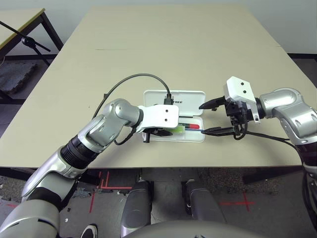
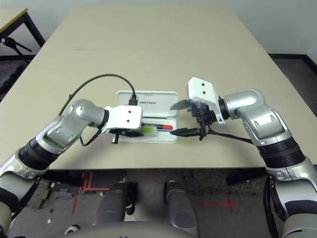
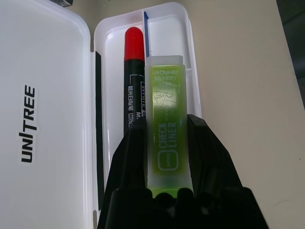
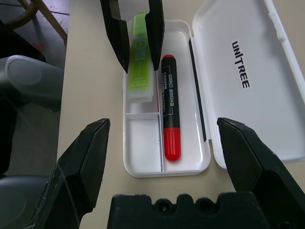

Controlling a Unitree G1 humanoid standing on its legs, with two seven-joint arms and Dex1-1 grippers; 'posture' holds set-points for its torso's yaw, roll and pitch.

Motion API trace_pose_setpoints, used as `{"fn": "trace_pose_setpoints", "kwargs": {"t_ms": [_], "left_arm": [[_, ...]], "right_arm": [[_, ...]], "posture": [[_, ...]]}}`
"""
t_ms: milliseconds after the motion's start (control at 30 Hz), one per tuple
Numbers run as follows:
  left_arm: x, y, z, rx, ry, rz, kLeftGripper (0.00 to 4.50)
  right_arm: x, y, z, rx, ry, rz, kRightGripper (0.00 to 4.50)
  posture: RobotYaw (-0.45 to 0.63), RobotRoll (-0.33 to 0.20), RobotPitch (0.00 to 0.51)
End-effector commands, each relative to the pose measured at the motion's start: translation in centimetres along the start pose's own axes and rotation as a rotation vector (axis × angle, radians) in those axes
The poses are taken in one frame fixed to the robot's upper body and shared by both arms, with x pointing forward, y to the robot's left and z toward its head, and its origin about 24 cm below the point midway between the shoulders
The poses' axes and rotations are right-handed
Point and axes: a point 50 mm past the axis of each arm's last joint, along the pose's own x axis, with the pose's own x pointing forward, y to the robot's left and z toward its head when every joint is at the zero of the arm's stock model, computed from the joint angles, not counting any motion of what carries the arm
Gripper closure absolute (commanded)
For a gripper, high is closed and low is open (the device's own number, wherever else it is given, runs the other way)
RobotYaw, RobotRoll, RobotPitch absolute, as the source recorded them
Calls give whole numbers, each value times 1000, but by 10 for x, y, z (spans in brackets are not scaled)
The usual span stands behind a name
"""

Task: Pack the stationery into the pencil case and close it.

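The pencil case lies open near the table's front edge, its lid (image 1: 190, 95) flat behind the tray (image 1: 200, 137); the lid (image 3: 43, 95) bears the dark lettering. My left gripper (image 3: 167, 124) hangs over the tray, shut on the lime-green highlighter (image 3: 164, 100), which sits along the tray's front side. Beside it in the tray lies the red marker (image 4: 170, 119). A thin black strip (image 4: 198, 86) runs along the hinge wall. A blue tip (image 3: 146, 24) peeks out past the highlighter. My right gripper (image 1: 203, 119) stands wide open just off the case's right end, holding nothing.
A black cable (image 1: 129, 82) loops from my left wrist over the table (image 1: 148, 44). The front edge runs close below the case. Another table with a black stand (image 1: 25, 39) is off to the far left.
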Motion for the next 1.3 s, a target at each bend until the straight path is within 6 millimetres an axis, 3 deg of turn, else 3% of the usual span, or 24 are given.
{"fn": "trace_pose_setpoints", "kwargs": {"t_ms": [33,200,500,733,1067,1300], "left_arm": [[6,-3,-8,-5,30,-18,3418],[8,-7,-11,-13,38,-35,3418],[1,-8,-5,-13,11,-28,54],[-22,-4,5,11,-29,38,19],[-90,2,8,34,-34,126,19],[-96,1,5,8,-40,153,19]], "right_arm": [[-2,1,1,-9,6,-9,0],[-2,0,2,-10,7,-13,0],[-2,-1,1,-14,9,-15,0],[-3,-1,0,-11,15,-11,0],[-8,0,-5,13,36,-4,0],[-11,1,-6,30,39,-9,0]], "posture": [[31,0,116],[30,0,116],[36,0,116],[43,0,115],[42,0,120],[51,0,119]]}}
